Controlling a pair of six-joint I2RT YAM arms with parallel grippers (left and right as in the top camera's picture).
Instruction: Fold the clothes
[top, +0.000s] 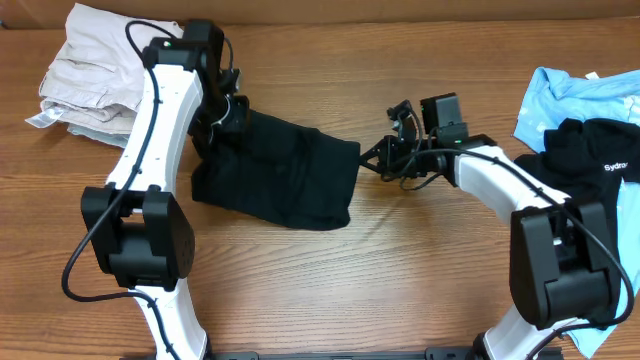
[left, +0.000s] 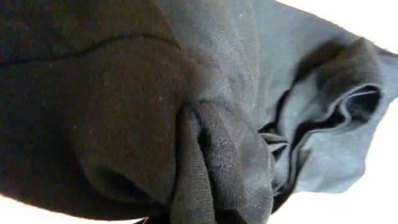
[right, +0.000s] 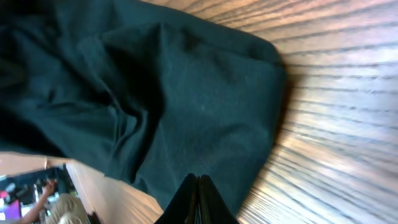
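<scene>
Black cloth is the piece in hand: a black garment (top: 285, 175) lies on the wooden table (top: 400, 270) left of centre, between the two arms. It looks partly folded, with a roughly four-sided outline, but the surface is lumpy and the edges are uneven, so I judge this fold begun and not yet squared off.

Its long axis runs across the table from the left gripper (top: 228, 112) left of centre toward the right gripper (top: 378, 160) just right of centre, slanting a little toward the near side as it goes right. Which end is the neck or waist I cannot tell. The left wrist view shows a stitched opening (left: 354, 106), but not what it belongs to.

The right claw's fingers (right: 196, 193) are pressed together at the garment's edge and appear to pinch the hem. The left claw's fingers are hidden. Its camera sees only bunched fabric gathered close, so I cannot tell whether it grips or not.

As for the rest of the job — a beige bundle (top: 90, 75) sits at the far-left corner, loosely stacked, and may count as done. A light blue garment (top: 570, 95) and a black shirt with white lettering (top: 585, 150) lie crumpled on the right, apparently waiting their turn.
</scene>
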